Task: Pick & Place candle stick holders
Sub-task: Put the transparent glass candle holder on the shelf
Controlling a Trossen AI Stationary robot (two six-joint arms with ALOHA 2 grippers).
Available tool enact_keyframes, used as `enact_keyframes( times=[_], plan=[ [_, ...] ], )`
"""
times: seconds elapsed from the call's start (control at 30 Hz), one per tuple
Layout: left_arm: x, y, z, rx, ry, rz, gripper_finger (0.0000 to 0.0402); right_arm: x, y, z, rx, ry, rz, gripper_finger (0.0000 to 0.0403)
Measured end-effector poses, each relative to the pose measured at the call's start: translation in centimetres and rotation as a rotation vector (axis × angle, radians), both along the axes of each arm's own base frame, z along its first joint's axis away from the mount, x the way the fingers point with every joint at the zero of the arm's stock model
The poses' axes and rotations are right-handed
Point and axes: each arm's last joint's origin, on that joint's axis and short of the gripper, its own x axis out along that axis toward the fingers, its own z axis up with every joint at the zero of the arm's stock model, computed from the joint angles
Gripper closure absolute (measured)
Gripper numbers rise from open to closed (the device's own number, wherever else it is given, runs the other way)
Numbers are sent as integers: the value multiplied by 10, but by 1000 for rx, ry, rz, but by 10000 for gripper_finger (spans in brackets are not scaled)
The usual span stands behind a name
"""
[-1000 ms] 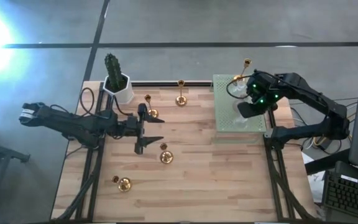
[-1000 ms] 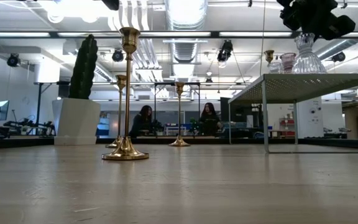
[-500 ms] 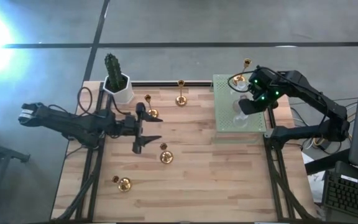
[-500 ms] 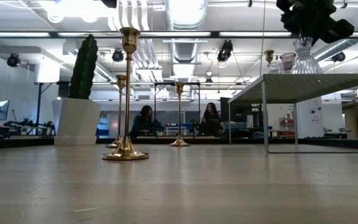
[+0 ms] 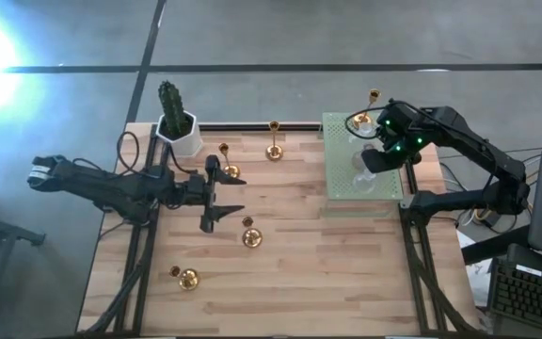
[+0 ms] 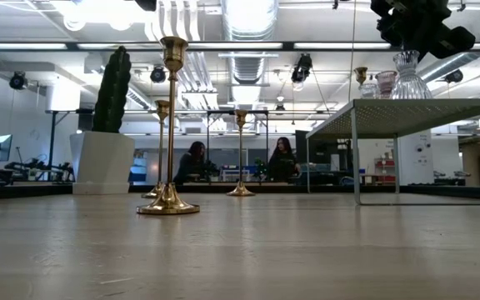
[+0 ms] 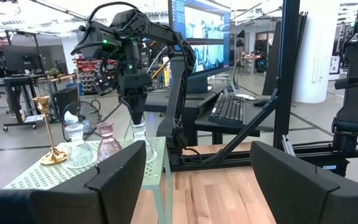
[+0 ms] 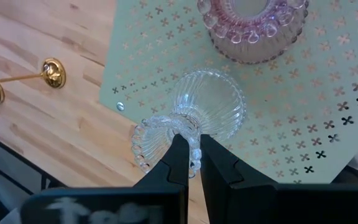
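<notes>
Right gripper point(image 8: 189, 163), upper right, pinches rim of ribbed clear glass holder point(image 8: 191, 118) on perforated green stand point(image 8: 303, 124); left gripper point(image 5: 222, 201) gapes empty, centre-left.

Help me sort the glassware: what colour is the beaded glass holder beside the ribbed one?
Pinkish beaded glass holder, clearest in the right wrist view.

Shiny gold metal holders point(image 5: 249, 236), ribbed clear glass holder point(image 8: 199, 112), pale wood table point(image 5: 327, 264)
</notes>
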Motion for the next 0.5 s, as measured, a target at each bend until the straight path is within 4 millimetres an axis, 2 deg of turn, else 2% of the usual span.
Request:
enact_keyframes(
  times=[0.5],
  plan=[
    [0, 0, 0, 0, -2, 0, 110, 1, -3, -2, -15, -2, -12, 392]
  ],
)
